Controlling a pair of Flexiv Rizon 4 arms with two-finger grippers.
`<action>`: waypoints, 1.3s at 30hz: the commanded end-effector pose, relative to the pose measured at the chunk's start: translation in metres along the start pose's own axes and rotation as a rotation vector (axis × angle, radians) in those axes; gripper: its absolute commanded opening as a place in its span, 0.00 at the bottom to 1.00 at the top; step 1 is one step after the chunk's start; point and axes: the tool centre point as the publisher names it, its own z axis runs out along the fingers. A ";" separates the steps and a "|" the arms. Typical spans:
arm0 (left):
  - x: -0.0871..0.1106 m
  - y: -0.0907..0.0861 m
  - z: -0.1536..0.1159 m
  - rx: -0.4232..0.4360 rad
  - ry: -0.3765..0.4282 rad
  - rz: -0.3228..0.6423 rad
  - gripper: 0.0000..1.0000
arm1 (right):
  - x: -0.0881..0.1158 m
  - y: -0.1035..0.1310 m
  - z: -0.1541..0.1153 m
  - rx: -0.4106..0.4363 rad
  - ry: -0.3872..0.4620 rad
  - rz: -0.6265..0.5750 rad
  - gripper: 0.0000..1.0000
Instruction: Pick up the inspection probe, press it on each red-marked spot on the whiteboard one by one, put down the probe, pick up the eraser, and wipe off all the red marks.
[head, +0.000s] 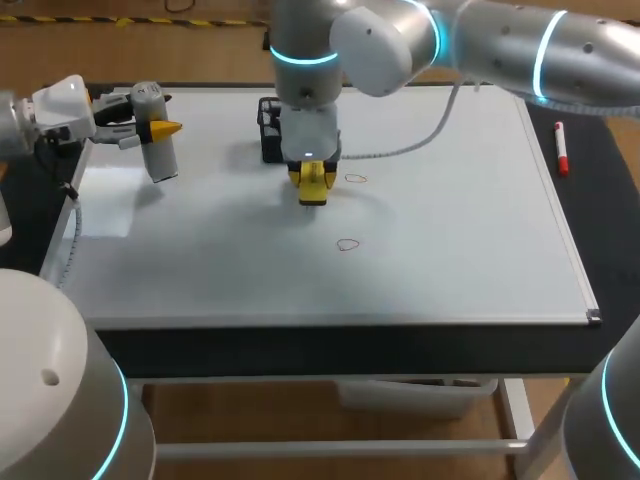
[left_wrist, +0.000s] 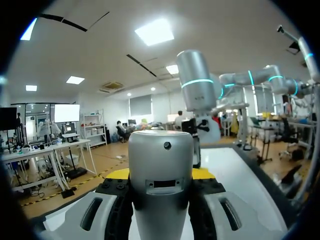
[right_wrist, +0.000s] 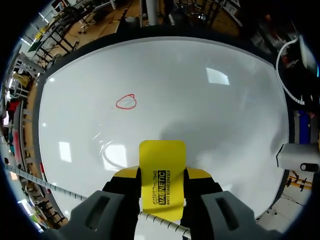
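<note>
The yellow eraser (head: 313, 186) was held clamped between the fingers of the right gripper (right_wrist: 161, 174), low over the whiteboard (head: 450, 230), toward twelve o'clock from its middle; contact with the surface could not be told. An upper red mark (head: 356, 179) was seen just beside the eraser at three o'clock, and a lower red mark (head: 347, 244) near it at five o'clock. The inspection probe (head: 156, 140) was gripped from both sides by the left gripper (left_wrist: 161, 174), over the board's ten o'clock corner.

Black-topped table (head: 610, 250), white metal legs (head: 520, 420), crossbar (head: 330, 450) below front edge.
</note>
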 end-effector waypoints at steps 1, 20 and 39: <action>0.001 -0.001 0.000 -0.001 -0.002 0.001 0.00 | 0.026 -0.005 -0.006 0.003 -0.020 0.030 0.00; 0.001 -0.001 0.000 -0.001 -0.002 0.001 0.00 | 0.184 -0.041 -0.024 -0.024 -0.008 0.365 0.00; 0.001 -0.001 0.000 -0.001 -0.002 0.001 0.00 | 0.290 -0.054 -0.013 -0.073 0.005 0.569 0.00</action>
